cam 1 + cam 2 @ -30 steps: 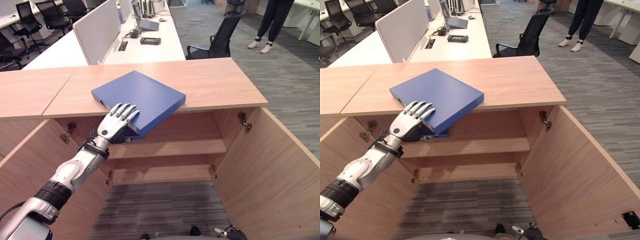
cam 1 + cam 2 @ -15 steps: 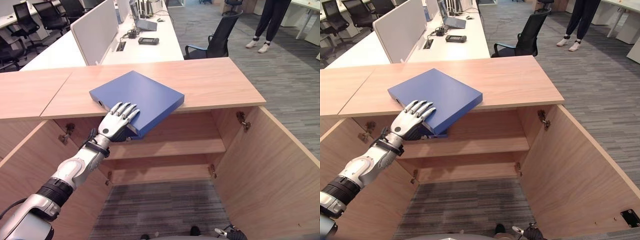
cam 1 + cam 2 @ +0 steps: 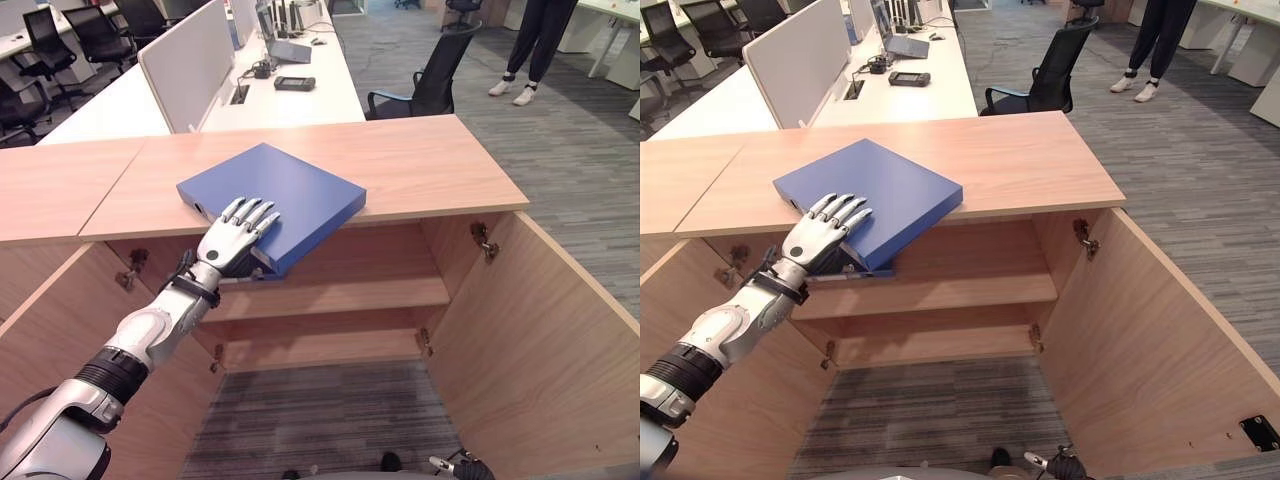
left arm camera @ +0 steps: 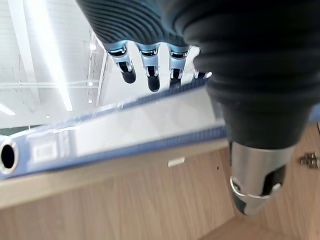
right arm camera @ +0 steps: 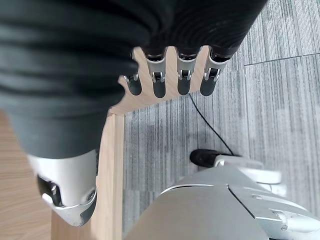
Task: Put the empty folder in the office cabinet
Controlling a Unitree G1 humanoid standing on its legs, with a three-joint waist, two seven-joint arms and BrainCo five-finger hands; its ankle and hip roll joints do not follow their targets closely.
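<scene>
A blue folder (image 3: pixel 285 195) lies flat on the wooden top of the office cabinet (image 3: pixel 430 165), with its near corner sticking out past the front edge. My left hand (image 3: pixel 232 245) reaches up from the lower left. Its fingers (image 4: pixel 150 75) rest on the folder's cover, and its thumb (image 4: pixel 255 185) sits under the overhanging corner, not yet pinching it. The folder's spine (image 4: pixel 100 137) runs just past those fingers. Below, the cabinet stands open, showing a shelf with another blue folder on it. My right hand (image 5: pixel 172 75) hangs low by the floor, fingers straight and holding nothing.
The cabinet's two doors are swung wide towards me, the left door (image 3: pixel 60 330) and the right door (image 3: pixel 540 330), with grey carpet (image 3: pixel 320 420) between them. Behind the cabinet are a white desk (image 3: pixel 290 85) with a divider, a black chair (image 3: pixel 430 80) and a standing person (image 3: pixel 540 40).
The whole view has shifted a little. My left hand has slid slightly farther onto the folder, and the folder keeps its place on the cabinet top.
</scene>
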